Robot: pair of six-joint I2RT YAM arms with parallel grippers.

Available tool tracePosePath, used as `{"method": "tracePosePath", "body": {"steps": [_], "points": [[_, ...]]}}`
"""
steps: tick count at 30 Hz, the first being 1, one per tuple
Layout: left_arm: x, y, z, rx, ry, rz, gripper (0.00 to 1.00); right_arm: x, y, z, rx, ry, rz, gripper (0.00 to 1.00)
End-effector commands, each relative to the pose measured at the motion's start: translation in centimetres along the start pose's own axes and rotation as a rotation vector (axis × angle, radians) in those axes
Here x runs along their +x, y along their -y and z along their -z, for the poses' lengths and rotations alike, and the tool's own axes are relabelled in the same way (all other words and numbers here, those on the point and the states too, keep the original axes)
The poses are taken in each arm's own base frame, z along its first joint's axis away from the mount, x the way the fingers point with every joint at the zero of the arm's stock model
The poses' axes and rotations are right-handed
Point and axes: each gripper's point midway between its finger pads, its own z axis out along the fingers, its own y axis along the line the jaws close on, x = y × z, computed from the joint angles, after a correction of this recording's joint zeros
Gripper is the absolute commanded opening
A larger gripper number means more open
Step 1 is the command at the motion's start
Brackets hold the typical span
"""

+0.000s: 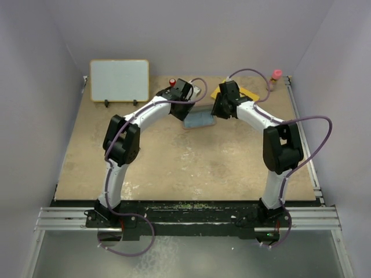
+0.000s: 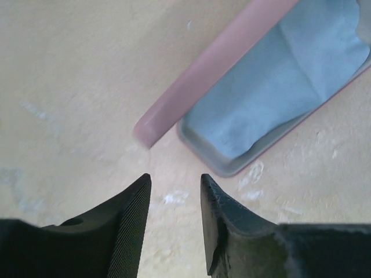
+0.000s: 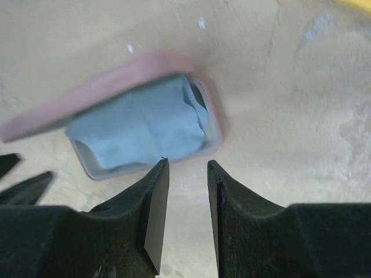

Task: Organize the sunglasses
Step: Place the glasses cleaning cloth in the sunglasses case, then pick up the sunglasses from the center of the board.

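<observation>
Left tool [image 2: 174,188] and right tool [image 3: 188,171] both empty, jaws narrowly parted. Open case [image 3: 219,124] sits just left of the right tool, lying left-right; sunglasses unseen

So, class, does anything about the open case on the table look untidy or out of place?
The light blue cloth lies crumpled and bunched inside the pinkish case, whose lid stands ajar. The sunglasses are not visible; the cloth may cover them.

A scuffed tan table [image 1: 174,168] is enclosed by pale lilac walls [image 1: 35,87], with a white board [image 1: 119,80] propped left of the left end effector [image 2: 175,184].
</observation>
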Motion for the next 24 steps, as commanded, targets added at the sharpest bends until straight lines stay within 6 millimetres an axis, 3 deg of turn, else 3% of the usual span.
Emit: {"method": "tracePosePath", "body": {"steps": [1,5,7,10,14,17,18,21,24], "points": [[-3.4,-3.6,7.4,-0.122,0.125,-0.005,0.46,-0.2,0.1,2.8,-0.026,0.030,-0.034,0.37],[-2.4,-5.7,10.1,-0.172,0.094,-0.010,0.51,0.9,0.5,4.1,-0.042,0.019,-0.044,0.37],[-0.9,-7.4,11.2,-0.183,0.055,0.007,0.51,0.7,1.0,5.1,-0.019,0.044,0.003,0.30],[2.4,-11.2,13.5,-0.187,-0.039,0.096,0.51,1.0,-0.6,7.2,0.009,0.058,0.130,0.23],[8.6,-17.1,17.6,-0.167,-0.123,0.256,0.51,4.6,-5.6,9.5,-0.112,0.006,0.287,0.25],[13.8,-23.2,21.3,-0.224,-0.131,0.435,0.51,7.6,-10.9,10.8,-0.312,-0.040,0.320,0.30],[15.2,-24.3,22.3,-0.221,-0.133,0.493,0.51,8.3,-13.2,11.2,-0.395,-0.037,0.332,0.33],[18.8,-26.1,23.9,-0.228,-0.192,0.613,0.51,10.2,-17.7,11.3,-0.520,-0.066,0.406,0.37],[20.6,-26.3,24.0,-0.223,-0.194,0.648,0.51,12.5,-21.7,10.0,-0.539,-0.114,0.537,0.37]]}}
